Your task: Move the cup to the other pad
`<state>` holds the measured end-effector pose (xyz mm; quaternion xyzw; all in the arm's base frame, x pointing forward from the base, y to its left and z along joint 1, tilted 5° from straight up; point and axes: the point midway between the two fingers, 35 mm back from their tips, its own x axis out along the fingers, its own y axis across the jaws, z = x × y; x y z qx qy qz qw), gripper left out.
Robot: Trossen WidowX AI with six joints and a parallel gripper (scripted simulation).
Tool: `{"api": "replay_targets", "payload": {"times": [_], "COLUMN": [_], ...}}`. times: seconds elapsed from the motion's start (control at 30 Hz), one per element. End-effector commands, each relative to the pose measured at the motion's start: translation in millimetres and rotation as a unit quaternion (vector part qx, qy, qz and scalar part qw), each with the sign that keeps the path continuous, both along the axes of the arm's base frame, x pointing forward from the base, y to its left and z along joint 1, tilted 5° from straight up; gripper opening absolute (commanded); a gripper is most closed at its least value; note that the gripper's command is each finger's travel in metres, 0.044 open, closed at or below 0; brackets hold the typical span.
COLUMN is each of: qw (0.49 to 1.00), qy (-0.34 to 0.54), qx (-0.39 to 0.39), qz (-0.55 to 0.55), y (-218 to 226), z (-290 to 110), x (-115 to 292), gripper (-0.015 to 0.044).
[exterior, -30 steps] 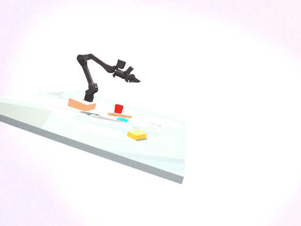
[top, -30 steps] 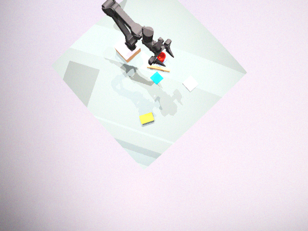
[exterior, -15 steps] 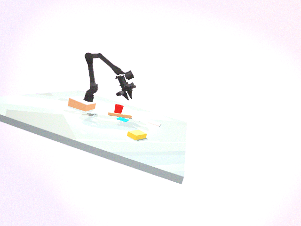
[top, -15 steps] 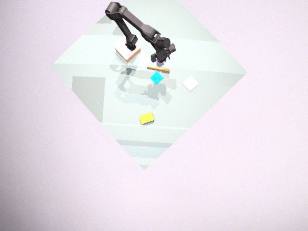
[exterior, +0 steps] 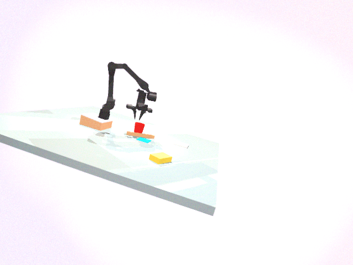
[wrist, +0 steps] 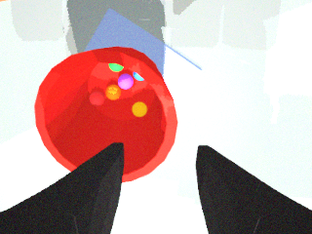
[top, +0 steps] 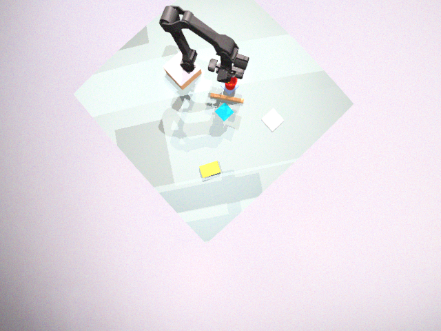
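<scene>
A red cup (top: 230, 83) (exterior: 139, 127) (wrist: 97, 124) stands upright on a pale blue pad (wrist: 124, 29), just behind a flat wooden bar (top: 227, 98) (exterior: 140, 134). Several coloured marbles (wrist: 125, 82) lie in its bottom. My gripper (exterior: 137, 117) (wrist: 160, 154) points straight down a little above the cup's rim, with the fingers partly apart and nothing between them. In the wrist view the cup sits under the left finger, off centre. A cyan pad (top: 224, 112) (exterior: 143, 140) lies just in front of the bar. A white pad (top: 272, 119) (exterior: 181, 145) lies further right.
A yellow block (top: 209, 169) (exterior: 160, 157) lies near the table's front. The arm's base stands on a tan-sided block (top: 183, 80) (exterior: 95, 122) to the left of the cup. The wooden bar lies between the cup and the cyan pad.
</scene>
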<state>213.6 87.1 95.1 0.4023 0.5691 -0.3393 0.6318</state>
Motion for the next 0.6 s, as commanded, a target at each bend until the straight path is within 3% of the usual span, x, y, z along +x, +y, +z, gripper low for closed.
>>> {"api": "replay_targets", "payload": {"times": [0.0,0.57], "qw": [1.0,1.0], "qy": [0.009,0.009], "qx": [-0.006,-0.006], "qz": [-0.014,-0.014], "y": [-0.9,0.1], "z": [1.6,-20.1], "x": [-2.9,1.3], "gripper": [0.0148,0.0148]}}
